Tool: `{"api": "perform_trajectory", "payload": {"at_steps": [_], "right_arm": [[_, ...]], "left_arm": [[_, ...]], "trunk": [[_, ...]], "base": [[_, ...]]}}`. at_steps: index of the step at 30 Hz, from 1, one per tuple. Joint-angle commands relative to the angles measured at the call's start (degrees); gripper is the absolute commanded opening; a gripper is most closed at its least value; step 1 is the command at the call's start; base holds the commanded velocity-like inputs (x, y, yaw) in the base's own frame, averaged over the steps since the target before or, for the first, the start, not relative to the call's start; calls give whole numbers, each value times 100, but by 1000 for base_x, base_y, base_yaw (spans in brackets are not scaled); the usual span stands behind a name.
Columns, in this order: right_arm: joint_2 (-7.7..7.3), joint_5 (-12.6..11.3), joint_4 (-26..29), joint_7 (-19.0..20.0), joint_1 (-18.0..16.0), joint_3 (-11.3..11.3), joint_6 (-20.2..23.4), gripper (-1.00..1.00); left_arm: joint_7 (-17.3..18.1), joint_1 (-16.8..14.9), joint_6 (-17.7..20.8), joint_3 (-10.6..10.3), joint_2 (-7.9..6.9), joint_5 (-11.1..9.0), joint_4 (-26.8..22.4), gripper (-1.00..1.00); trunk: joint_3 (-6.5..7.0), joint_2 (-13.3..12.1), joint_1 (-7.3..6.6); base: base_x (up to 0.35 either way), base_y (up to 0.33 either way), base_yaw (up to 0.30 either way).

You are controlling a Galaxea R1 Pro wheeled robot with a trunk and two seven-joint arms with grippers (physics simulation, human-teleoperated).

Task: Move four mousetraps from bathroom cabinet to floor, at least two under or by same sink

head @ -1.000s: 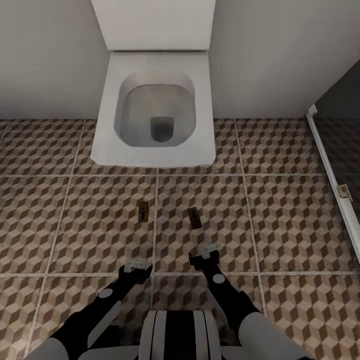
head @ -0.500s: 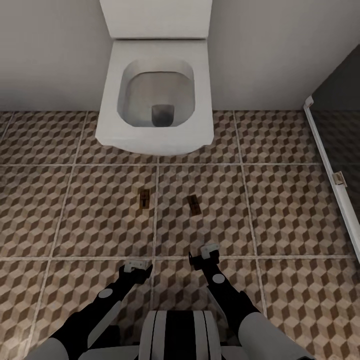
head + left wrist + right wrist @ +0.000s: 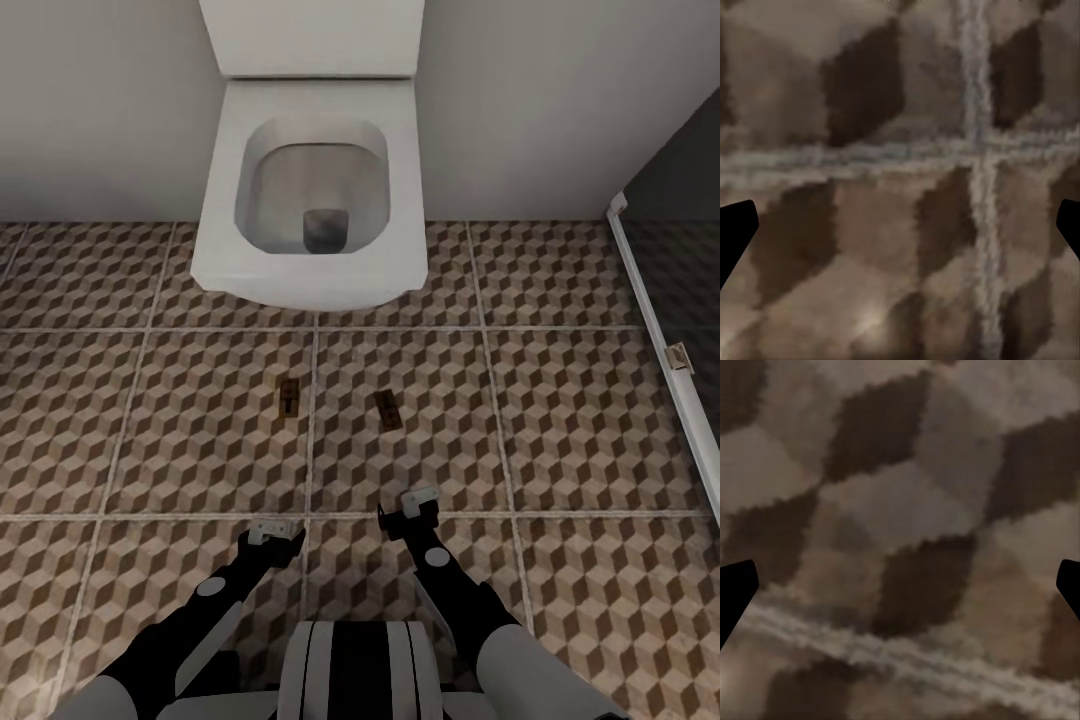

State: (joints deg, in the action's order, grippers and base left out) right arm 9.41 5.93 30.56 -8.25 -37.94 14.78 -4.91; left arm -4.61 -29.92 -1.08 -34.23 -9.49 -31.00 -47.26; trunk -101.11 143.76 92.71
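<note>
Two mousetraps lie flat on the cube-patterned bathroom floor (image 3: 560,440) in front of the toilet: one mousetrap (image 3: 288,400) on the left, the other mousetrap (image 3: 389,409) to its right. My left gripper (image 3: 274,533) hangs low over the tiles, nearer to me than the left trap, and is open with nothing in it. My right gripper (image 3: 413,508) is also open and empty, just short of the right trap. Each wrist view has dark fingertips (image 3: 733,232) (image 3: 733,594) at its edges, spread wide over bare tile and grout. The cabinet and the sink are out of view.
A white square toilet (image 3: 312,190) stands against the pale wall straight ahead. A dark glass panel with a white frame (image 3: 660,330) runs along the right side. Open tile lies on both sides of the traps.
The view shifted between one second and half a second ago, so the toilet and traps sit higher in the picture. Nothing has changed since. Both grippers stay open.
</note>
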Motion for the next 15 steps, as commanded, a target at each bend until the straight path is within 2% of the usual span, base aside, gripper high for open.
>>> {"api": "perform_trajectory", "payload": {"at_steps": [1,15], "right_arm": [[-4,60,-6,-46,-3,17,-1,100],[-1,64,-6,-50,-3,16,-3,100]], "left_arm": [[-48,-5,-11,-42,-9,-55,-10,100],[-48,-5,-10,-49,-9,-55,-11,100]], "trunk": [[-2,1,-1],[-2,1,-1]], "base": [[0,0,0],[0,0,0]]}}
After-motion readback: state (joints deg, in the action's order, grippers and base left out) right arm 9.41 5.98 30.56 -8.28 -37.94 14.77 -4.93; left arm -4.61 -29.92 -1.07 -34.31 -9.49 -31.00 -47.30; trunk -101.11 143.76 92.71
